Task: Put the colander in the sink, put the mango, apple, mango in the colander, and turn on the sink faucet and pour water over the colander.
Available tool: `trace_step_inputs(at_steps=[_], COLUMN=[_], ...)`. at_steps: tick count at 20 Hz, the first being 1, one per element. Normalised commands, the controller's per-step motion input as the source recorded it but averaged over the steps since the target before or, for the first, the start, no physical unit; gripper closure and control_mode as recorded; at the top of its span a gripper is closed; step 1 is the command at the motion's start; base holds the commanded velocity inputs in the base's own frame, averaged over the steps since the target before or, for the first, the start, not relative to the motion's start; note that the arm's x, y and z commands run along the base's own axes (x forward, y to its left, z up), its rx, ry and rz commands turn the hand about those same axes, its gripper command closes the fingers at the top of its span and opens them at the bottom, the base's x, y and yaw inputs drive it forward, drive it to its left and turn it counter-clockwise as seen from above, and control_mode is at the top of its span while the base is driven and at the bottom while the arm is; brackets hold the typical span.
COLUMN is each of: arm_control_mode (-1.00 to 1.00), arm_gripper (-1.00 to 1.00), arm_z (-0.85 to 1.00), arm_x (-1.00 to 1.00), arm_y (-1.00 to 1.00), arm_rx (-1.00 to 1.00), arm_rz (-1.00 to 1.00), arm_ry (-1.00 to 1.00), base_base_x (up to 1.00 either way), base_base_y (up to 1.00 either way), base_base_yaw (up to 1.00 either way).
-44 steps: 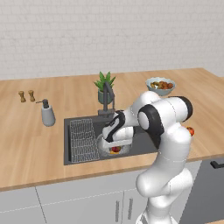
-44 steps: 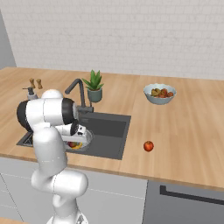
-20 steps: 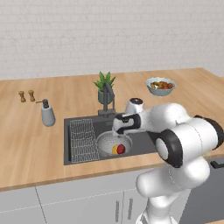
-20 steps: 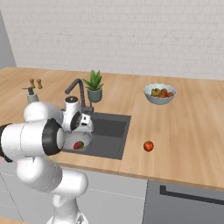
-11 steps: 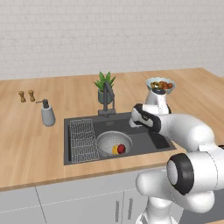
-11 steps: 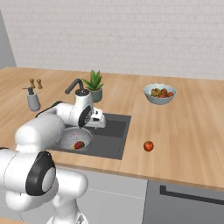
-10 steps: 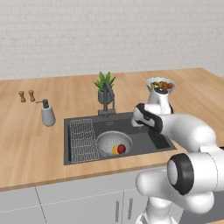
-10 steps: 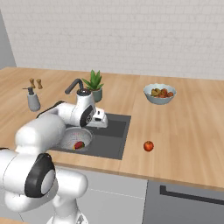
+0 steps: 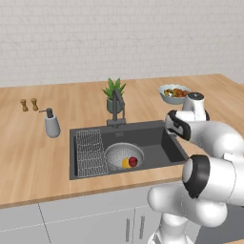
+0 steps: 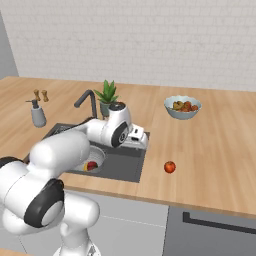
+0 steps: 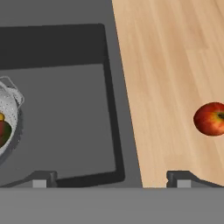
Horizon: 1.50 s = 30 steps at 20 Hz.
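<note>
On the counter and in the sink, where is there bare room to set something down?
Free: the sink floor right of the colander; the counter between the apple and the fruit bowl. Crowded: the sink's left side, with wire rack and colander side by side.

Three views around the sink (image 9: 157, 138)
Both base views look down across it from the front left and front right; the hand view hangs close above its right edge, facing down.

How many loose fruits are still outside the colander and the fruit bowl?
1: a red apple on the counter right of the sink. The colander already holds two fruits; more may be hidden behind the arm.
</note>
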Motion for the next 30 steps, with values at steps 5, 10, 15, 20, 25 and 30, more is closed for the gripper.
trace_step_inputs(at_steps=[5,10,15,20,25,30], arm_control_mode=[-1.0,-1.0,-1.0,-1.0,-1.0,-1.0], arm_gripper=[-1.0,-1.0,-1.0,-1.0,-1.0,-1.0], arm_z=[0.0,-0.05,-0.3,-0.4,-0.33,-0.22], arm_x=[0.0,-0.05,-0.09,-0.01,0.0,0.14], arm_y=[-1.0,-0.97,-0.63,-0.17,0.0,0.0], arm_rx=[-0.01,0.0,0.0,0.0,0.0,0.0], arm_rz=[-0.12,-0.07,-0.01,0.0,0.01,0.01], arm_ry=[0.01,0.0,0.0,0.0,0.0,0.0], base_base_x=[0.0,0.0,0.0,0.0,0.0,0.0], base_base_y=[0.0,0.0,0.0,0.0,0.0,0.0], base_base_yaw=[0.0,0.0,0.0,0.0,0.0,0.0])
